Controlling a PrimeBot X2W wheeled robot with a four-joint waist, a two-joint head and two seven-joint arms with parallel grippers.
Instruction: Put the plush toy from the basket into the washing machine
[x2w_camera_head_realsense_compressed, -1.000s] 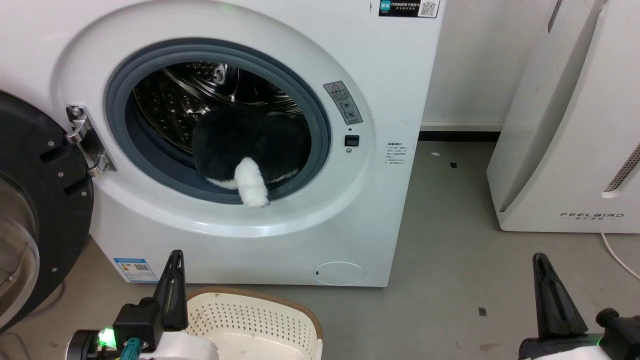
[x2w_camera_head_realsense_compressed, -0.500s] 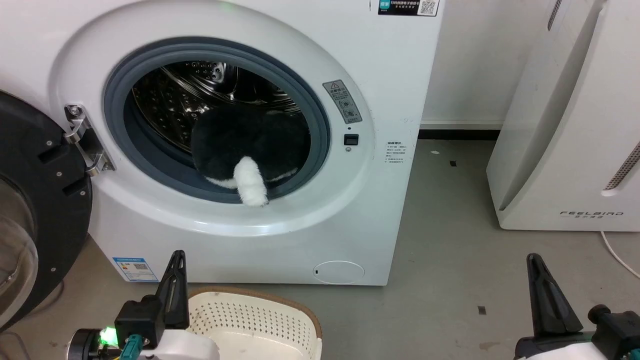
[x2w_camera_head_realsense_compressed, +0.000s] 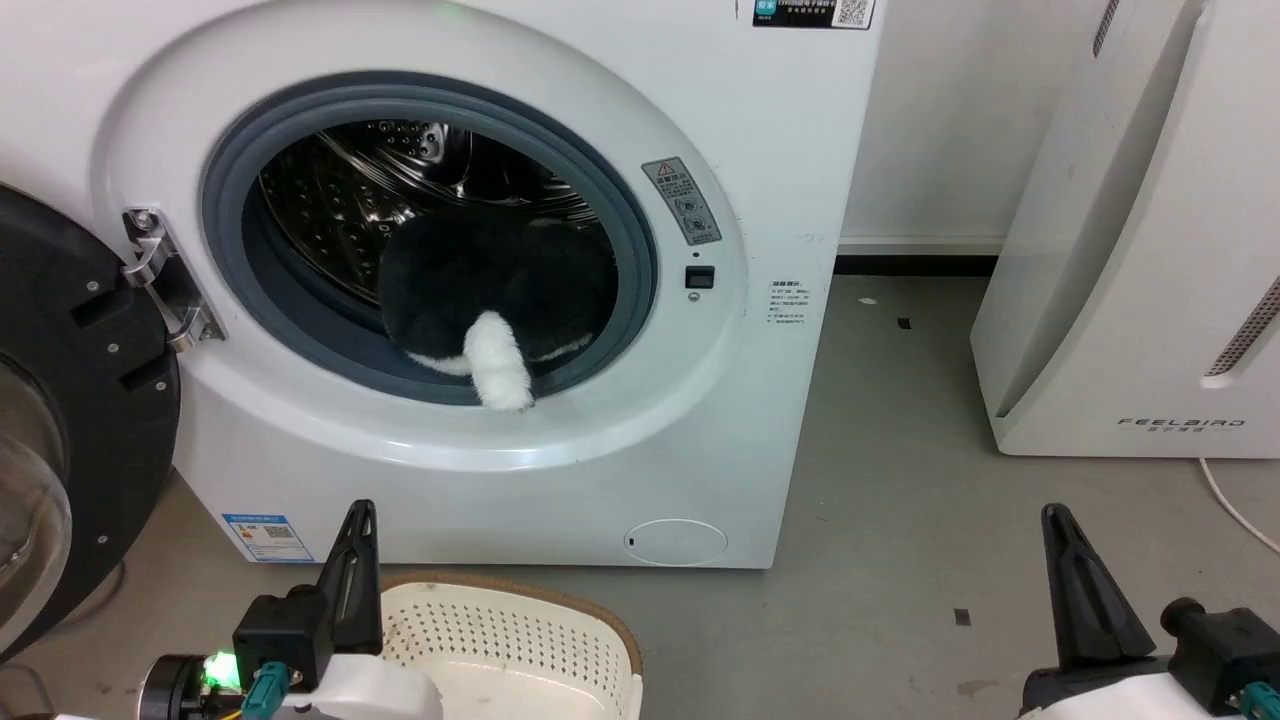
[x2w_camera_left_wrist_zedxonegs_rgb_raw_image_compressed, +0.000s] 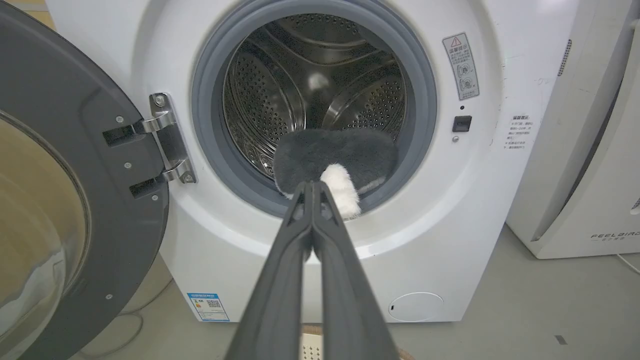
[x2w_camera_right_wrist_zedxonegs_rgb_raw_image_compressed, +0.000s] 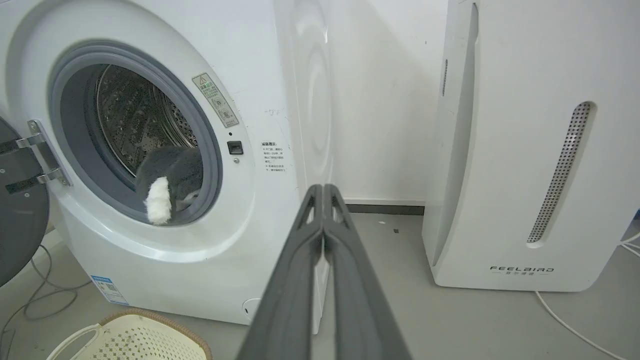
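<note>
Standing open, the big white washing machine (x2w_camera_head_realsense_compressed: 760, 420) had its black door (x2w_camera_head_realsense_compressed: 70, 400) swung out to the side. The plush toy (x2w_camera_head_realsense_compressed: 490, 290) lay in the shiny drum, with one white leg (x2w_camera_head_realsense_compressed: 497, 372) hanging over the grey ring. The basket (x2w_camera_head_realsense_compressed: 500, 640) sat on the floor in front, and the left gripper (x2w_camera_left_wrist_zedxonegs_rgb_raw_image_compressed: 311, 186) and right gripper (x2w_camera_right_wrist_zedxonegs_rgb_raw_image_compressed: 322, 189) were both pinched closed, holding nothing.

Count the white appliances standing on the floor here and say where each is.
2. The washing machine is at left, with the plush toy inside it; the FEELBIRD appliance stands to its right. Others may be out of frame.
</note>
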